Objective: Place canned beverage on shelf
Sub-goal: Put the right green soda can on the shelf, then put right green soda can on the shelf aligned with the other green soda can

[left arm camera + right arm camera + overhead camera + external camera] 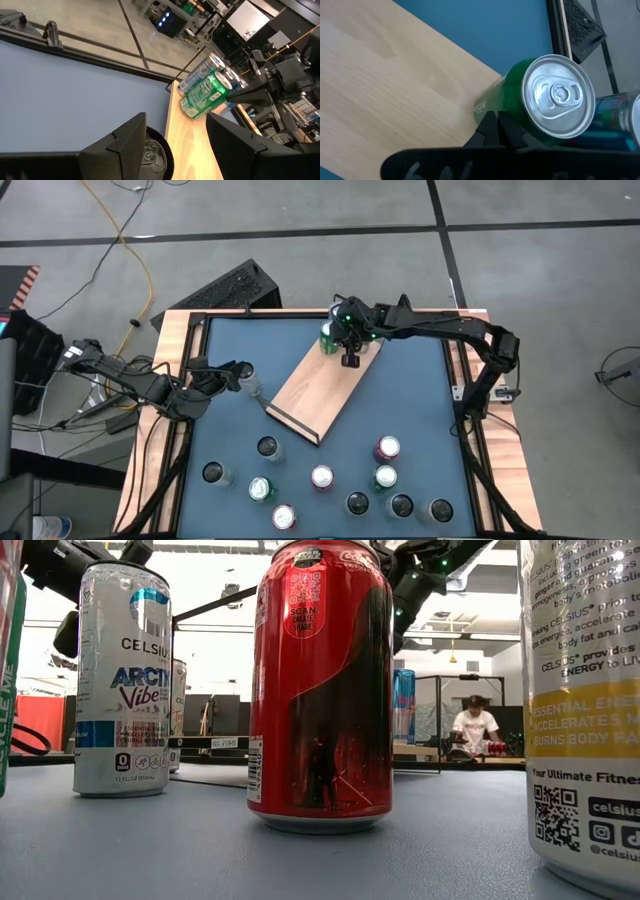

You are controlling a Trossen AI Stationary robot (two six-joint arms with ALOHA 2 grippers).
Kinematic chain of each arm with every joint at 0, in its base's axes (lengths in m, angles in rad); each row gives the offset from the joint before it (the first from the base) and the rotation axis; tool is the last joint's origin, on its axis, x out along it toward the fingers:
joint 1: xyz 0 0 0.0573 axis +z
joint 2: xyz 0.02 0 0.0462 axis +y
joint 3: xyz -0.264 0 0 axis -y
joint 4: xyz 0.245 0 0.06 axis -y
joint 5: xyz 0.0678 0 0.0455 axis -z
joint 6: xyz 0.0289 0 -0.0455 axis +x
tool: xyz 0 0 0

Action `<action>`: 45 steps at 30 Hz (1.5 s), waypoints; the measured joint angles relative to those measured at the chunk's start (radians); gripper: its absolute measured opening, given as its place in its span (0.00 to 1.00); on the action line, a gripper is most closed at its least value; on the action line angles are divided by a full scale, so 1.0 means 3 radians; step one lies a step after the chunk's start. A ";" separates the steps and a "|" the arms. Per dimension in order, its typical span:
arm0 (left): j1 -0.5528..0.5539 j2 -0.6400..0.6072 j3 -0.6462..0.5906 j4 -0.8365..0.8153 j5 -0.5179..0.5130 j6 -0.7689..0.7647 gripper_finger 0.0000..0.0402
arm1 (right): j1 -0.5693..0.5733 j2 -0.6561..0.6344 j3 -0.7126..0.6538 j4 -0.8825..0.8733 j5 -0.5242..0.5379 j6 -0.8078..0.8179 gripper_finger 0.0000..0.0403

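The left gripper (238, 373) reaches in toward the light-wood shelf (320, 385), its fingers part open above an upright silver can (247, 379) just beside the shelf's near corner. The right gripper (350, 360) hangs over the shelf's far end with its fingers pressed together, holding nothing, beside a green can (328, 336) and a blue can (620, 117) standing there. Ten smooth metal cans stand on the blue tabletop (400, 400) beyond the shelf's dark lipped end.

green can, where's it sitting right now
In the high view the green can stands at the far end of the shelf, right beside the shut right gripper, with a blue can next to it in the right wrist view.
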 joint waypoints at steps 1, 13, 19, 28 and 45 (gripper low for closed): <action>-0.0001 -0.0001 0.0000 -0.0001 0.0000 0.0000 0.48 | 0.0017 -0.0002 0.0000 0.0003 -0.0007 0.0014 0.00; 0.0000 -0.0001 0.0000 -0.0002 0.0069 -0.0059 0.48 | 0.0248 -0.0662 -0.0001 -0.0897 -0.0093 0.0029 0.00; -0.0001 -0.0001 0.0000 -0.0002 0.0090 -0.0060 0.48 | 0.0398 -0.1287 0.0000 -0.1637 -0.0779 0.0176 0.00; -0.0001 -0.0001 0.0000 0.0001 0.0275 0.0112 0.48 | 0.1118 -0.1821 0.0000 -0.2270 -0.1038 0.0939 0.23; 0.0000 -0.0001 0.0001 0.0071 0.0738 0.0449 0.48 | 0.2677 -0.1419 -0.0003 -0.1875 -0.0760 0.1504 0.72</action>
